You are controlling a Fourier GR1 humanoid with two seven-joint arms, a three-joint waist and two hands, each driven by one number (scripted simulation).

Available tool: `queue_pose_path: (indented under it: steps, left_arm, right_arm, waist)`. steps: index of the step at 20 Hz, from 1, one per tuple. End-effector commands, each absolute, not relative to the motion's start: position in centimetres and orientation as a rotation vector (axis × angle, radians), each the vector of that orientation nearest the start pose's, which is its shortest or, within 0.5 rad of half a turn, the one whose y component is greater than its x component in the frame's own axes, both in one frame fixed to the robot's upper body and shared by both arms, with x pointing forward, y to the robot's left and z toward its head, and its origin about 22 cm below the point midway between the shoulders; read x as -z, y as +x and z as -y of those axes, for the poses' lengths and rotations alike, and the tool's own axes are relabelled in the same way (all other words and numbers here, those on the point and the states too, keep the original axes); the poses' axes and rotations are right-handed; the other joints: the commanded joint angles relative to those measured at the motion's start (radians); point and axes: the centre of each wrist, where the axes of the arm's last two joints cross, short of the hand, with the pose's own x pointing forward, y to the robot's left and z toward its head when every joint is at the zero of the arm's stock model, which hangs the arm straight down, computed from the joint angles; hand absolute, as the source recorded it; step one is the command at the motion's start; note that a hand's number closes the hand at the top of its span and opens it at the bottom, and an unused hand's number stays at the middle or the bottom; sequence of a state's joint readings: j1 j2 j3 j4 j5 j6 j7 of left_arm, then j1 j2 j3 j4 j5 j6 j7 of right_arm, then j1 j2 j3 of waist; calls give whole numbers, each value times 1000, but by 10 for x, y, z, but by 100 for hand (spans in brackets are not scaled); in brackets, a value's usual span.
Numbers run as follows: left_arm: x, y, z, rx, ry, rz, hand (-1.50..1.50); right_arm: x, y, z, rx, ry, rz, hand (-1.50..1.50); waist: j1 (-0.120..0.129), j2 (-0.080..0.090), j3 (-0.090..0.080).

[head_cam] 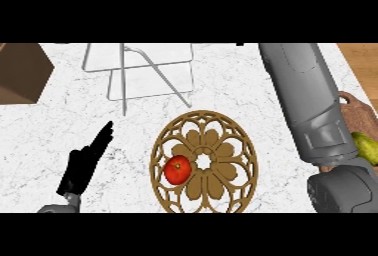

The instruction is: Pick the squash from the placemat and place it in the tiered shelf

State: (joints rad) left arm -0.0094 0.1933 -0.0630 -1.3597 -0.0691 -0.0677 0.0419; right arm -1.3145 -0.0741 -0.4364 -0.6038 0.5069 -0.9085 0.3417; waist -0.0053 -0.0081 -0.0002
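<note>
A small, round, glossy red-orange squash (177,170) with a tiny dark stem spot on its top sits on the left part of an ornate, round, tan openwork placemat (204,161) whose cut-out pattern forms a flower inside a ring of arches. The squash is close to round, so no clear long axis shows; its stem spot faces up toward the camera. The placemat lies on a white marble counter (44,135) with fine grey veins. Beyond it, near the counter's far edge, stands a white wire tiered shelf (140,70), and a brown wooden box (22,70) shows at the far left corner. At the right edge a reddish-brown wooden cutting board (362,117) with a handle carries a yellow-green fruit (366,146), partly hidden. A strip of wood floor shows past the counter at the upper right. The black left hand (85,162) rests at the lower left above the counter, its fingers straight and together, pointing away and to the right, holding nothing. The grey right forearm (310,105) runs up the right side to the top of the view; its hand is out of sight, so how its fingers stand cannot be told.
</note>
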Motion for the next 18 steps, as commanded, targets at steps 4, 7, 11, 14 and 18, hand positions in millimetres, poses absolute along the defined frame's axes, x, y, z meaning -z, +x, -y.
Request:
queue_pose_path:
  steps: [4,7,11,14,18]
  left_arm:
    - [44,241,-286,229,147,1287,0]
    - [32,236,-298,246,165,1288,0]
    - [45,222,-278,256,159,1296,0]
    - [34,231,-282,261,130,1309,0]
    - [30,249,-268,261,134,1292,0]
  right_arm:
    - [-214,446,176,474,-709,1575,-150]
    - [-202,425,213,421,-721,1611,-150]
    - [-188,387,243,352,-745,1602,-150]
    - [-201,355,242,315,-716,1617,-150]
    - [-209,318,272,321,-756,1587,-150]
  waist:
    - [-58,-15,0]
    - [-48,-13,1]
    - [-42,-10,0]
    - [-24,-4,0]
    - [-10,3,0]
